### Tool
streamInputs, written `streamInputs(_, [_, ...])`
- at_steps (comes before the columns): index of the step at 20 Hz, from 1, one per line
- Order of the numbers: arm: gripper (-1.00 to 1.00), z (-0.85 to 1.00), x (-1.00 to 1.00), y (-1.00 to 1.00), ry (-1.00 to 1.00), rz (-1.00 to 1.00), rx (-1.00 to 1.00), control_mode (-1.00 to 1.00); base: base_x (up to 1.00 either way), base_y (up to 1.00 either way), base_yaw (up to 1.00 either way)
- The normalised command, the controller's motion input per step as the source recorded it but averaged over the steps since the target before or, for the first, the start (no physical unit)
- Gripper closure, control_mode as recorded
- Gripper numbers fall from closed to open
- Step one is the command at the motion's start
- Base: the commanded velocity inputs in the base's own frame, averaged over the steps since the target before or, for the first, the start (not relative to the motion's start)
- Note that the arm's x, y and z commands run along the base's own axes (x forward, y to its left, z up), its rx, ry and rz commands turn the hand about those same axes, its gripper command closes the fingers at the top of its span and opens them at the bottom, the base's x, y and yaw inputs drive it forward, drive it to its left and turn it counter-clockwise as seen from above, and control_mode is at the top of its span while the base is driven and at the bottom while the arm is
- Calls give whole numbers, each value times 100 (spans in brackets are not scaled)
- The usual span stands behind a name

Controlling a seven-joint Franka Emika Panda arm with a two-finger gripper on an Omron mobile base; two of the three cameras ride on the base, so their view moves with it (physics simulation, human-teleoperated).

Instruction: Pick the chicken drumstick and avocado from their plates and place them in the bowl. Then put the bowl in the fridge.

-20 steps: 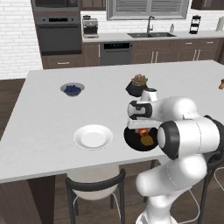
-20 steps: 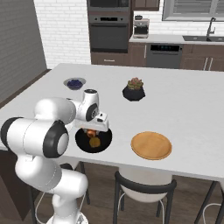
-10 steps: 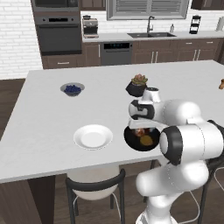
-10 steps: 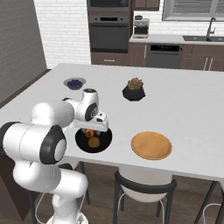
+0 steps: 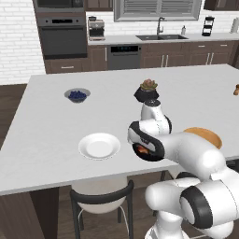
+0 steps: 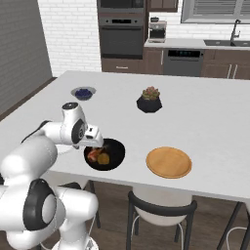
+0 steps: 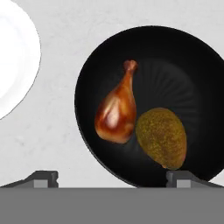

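Note:
The matte black bowl (image 7: pixel 183 74) holds the reddish-brown chicken drumstick (image 7: pixel 117 113) and, touching it, the olive-brown avocado (image 7: pixel 162 138). My gripper (image 7: pixel 113 178) hangs open above the bowl's near rim. One fingertip (image 7: pixel 41 177) is over bare counter and the other is over the rim. In the right base view the hand (image 6: pixel 92 139) hovers at the left edge of the bowl (image 6: pixel 117 149). The white plate (image 5: pixel 99 146) lies bare to the bowl's left, and the tan wood plate (image 6: pixel 169 162) lies bare to its right. The fridge is out of view.
A small grey-blue berry bowl (image 6: pixel 83 92) and a faceted black plant pot (image 6: pixel 149 100) stand farther back on the white island counter (image 6: pixel 205 117). Stools (image 6: pixel 161 215) sit under the near edge. A wall oven (image 6: pixel 121 36) and sink run along the back.
The hand has shifted a little toward the bowl's near left rim and the elbow has swung forward. The drumstick has shifted left and nearer in the bowl; avocado and bowl have stayed about in place.

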Motion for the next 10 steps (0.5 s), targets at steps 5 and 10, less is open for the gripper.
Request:
streamInputs(5, [-100, -6, 18, 5, -8, 1, -5, -100, 0, 0, 0])
streamInputs(10, [-100, -13, 14, 0, -1, 2, -1, -100, 0, 0, 0])
